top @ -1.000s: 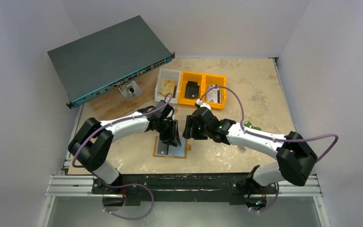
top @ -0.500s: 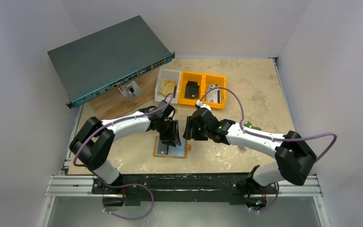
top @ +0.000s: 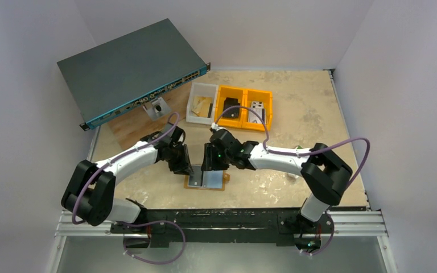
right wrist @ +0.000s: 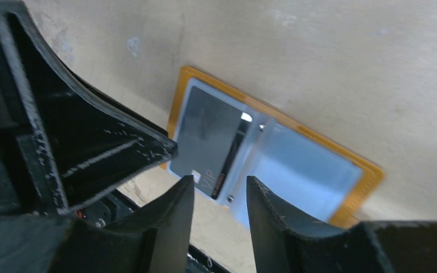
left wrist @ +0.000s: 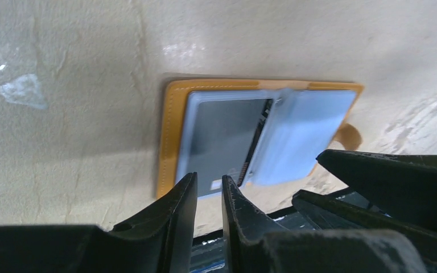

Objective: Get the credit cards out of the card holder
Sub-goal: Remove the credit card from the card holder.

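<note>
The card holder (top: 206,181) lies open and unmoved near the worktop's (top: 301,114) front edge, tan rim around pale blue-grey pockets, a dark card (right wrist: 207,142) still tucked inside. Both arms have swung left over it. The left fingers (left wrist: 179,210) are nearly together and the right fingers (right wrist: 170,216) partly open, both empty, so extraction looks unstarted.

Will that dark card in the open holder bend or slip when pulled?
The dark card looks flat and glossy: probably stiff but slippery. The card holder around it looks thin and light, so it may drag along.
</note>
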Robot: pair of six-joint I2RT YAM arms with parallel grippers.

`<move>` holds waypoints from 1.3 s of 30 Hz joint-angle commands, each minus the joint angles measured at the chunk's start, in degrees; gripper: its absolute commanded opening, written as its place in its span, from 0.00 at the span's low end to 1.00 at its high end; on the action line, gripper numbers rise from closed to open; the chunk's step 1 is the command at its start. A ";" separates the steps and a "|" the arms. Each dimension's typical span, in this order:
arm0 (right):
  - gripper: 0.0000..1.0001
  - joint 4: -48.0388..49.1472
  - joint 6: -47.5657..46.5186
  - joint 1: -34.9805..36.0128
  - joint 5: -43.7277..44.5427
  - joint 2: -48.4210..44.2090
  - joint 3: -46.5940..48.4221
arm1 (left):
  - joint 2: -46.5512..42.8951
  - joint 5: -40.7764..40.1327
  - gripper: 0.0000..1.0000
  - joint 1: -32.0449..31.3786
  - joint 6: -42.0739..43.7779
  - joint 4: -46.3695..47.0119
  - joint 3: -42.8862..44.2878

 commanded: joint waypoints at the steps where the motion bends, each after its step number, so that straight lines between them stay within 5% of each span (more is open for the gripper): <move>1: 0.36 3.73 -0.40 0.71 -4.28 3.55 3.87 | 0.06 -1.29 0.20 -0.04 -0.46 1.98 -1.82; 13: 0.29 6.66 -0.89 0.66 -9.31 9.79 5.15 | 2.88 -1.66 0.14 -0.11 -1.23 5.81 -4.78; 29: 0.34 9.82 0.24 -1.78 -11.31 11.21 0.12 | 3.97 -1.27 0.00 -2.25 -5.43 7.15 -6.26; 39: 0.34 10.81 0.37 -2.31 -10.59 8.35 -2.57 | 4.95 -2.84 0.00 -3.29 -8.22 6.12 -6.31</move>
